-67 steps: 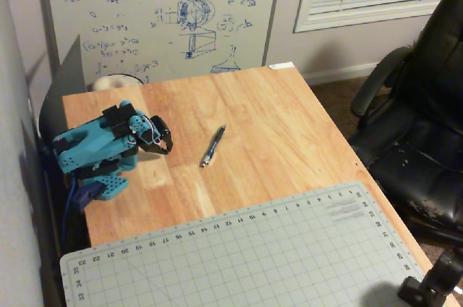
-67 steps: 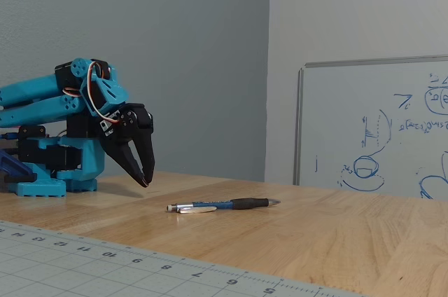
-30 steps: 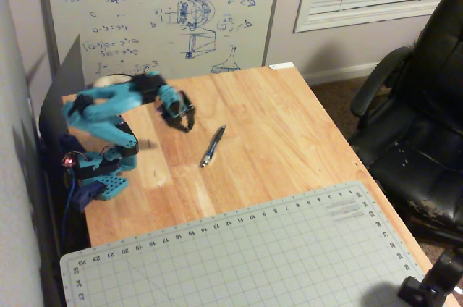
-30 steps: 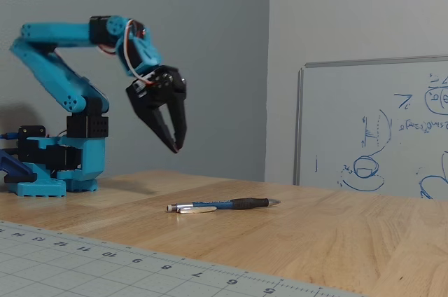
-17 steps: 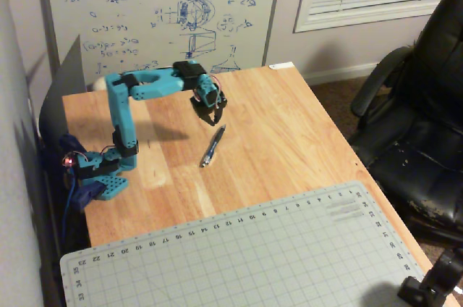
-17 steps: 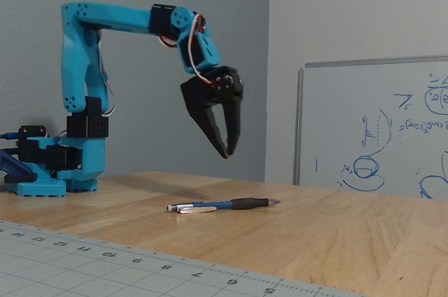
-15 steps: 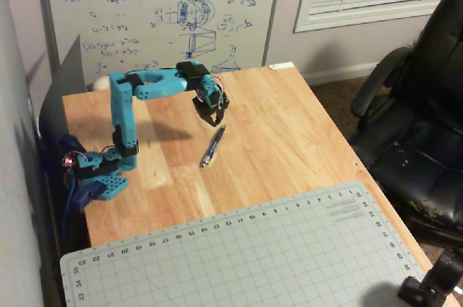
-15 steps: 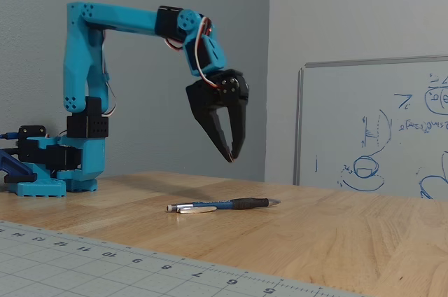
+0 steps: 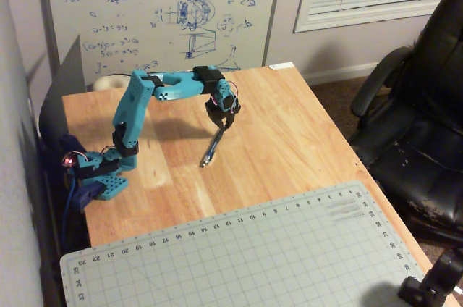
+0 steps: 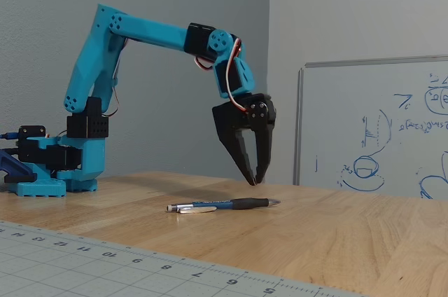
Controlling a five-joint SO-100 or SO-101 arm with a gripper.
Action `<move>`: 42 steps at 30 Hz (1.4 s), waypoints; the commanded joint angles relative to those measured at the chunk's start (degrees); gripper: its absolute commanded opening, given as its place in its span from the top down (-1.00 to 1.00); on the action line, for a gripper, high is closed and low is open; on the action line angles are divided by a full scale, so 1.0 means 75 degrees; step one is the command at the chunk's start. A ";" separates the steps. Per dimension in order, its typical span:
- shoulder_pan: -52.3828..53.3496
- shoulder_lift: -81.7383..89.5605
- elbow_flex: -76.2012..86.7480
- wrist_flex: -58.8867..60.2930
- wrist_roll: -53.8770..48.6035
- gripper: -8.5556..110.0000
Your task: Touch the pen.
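Note:
The slim dark pen (image 9: pixel 211 149) lies flat on the wooden table (image 9: pixel 289 133), its silvery tip pointing toward the whiteboard. From the side the pen (image 10: pixel 220 204) runs left to right. The blue arm reaches out from its base (image 9: pixel 101 173), and its black gripper (image 9: pixel 221 125) points down over the pen's tip end. In the side view the gripper (image 10: pixel 254 181) hangs a short way above the pen, fingertips together and holding nothing. No contact with the pen shows.
A grey cutting mat (image 9: pixel 246 256) covers the table's near part. A whiteboard (image 9: pixel 159 10) leans behind the table, and a black office chair (image 9: pixel 419 126) stands to the right. A black object (image 9: pixel 434 282) sits at the near right corner.
The arm has unfolded from its rest pose, swung out over the table, and lowered its gripper toward the pen's tip end. The pen has not moved.

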 commanded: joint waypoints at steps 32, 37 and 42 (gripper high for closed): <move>0.0082 -0.0223 -0.0445 -0.0035 0.0059 0.85; 0.0094 -0.0223 -0.0457 -0.0047 -0.0035 0.85; 0.0094 -0.0223 -0.0457 -0.0047 -0.0047 0.85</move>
